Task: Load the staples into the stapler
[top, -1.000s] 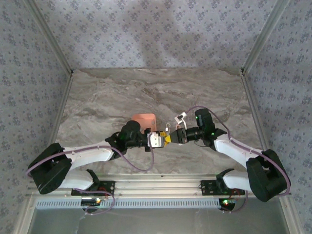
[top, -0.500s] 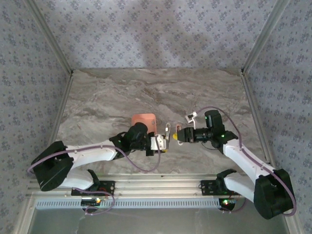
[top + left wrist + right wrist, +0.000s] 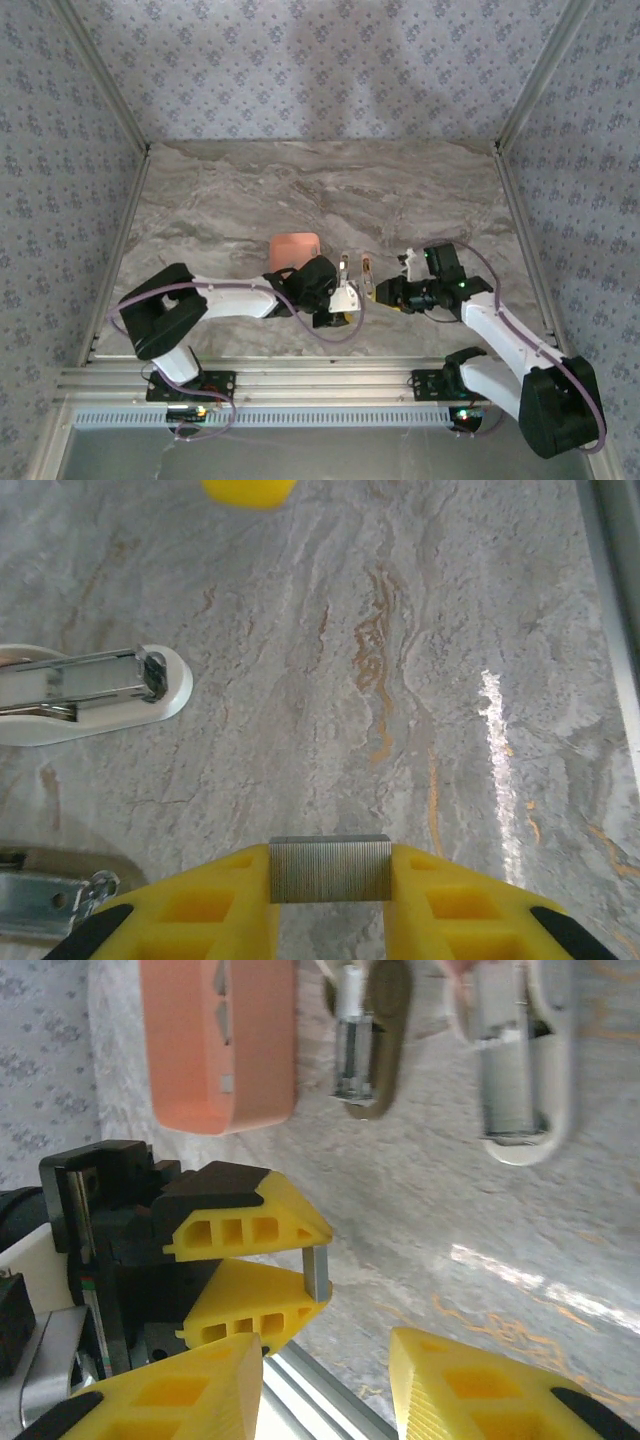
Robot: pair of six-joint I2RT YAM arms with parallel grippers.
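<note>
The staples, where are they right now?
In the left wrist view, the staples sit pinched in the left claw, right of the open stapler.

The salmon-orange tray (image 3: 294, 246) is sitting flat near the middle of the grey-brown marbled table (image 3: 300, 185), and light is glinting off that tabletop in a bright streak (image 3: 495, 740). Patterned blue-grey wallpaper (image 3: 320, 60) is closing in the back and both sides. Silver corner posts (image 3: 100, 75) are slanting upward, and a ribbed metal rail (image 3: 320, 385) is running along the near edge.
</note>
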